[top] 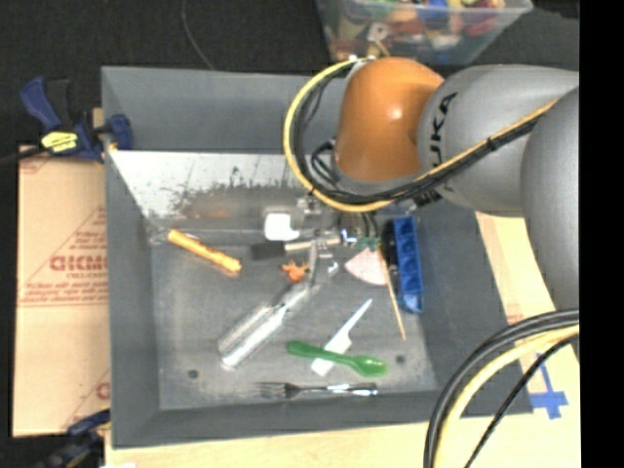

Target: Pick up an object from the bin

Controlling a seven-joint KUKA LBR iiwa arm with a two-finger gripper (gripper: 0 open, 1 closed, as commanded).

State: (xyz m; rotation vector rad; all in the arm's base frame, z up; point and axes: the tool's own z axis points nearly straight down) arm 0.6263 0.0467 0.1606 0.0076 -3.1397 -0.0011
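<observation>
My gripper [320, 246] hangs low over the middle of the bin, just below the arm's orange cover. Right beside it on the left lie a small orange piece [292, 270], a short black piece [266, 252] and a white block [280, 226]. A long clear tube-like tool [257, 326] runs from under the gripper down to the lower left. A pale pink disc [369, 270] lies just to the gripper's right.
An orange stick [205, 252] lies at the left. A blue ridged bar [408, 263] and a thin wooden stick [398, 300] lie along the right wall. Near the front are a green spoon [337, 360], a white plastic utensil [347, 331] and a metal fork [317, 390].
</observation>
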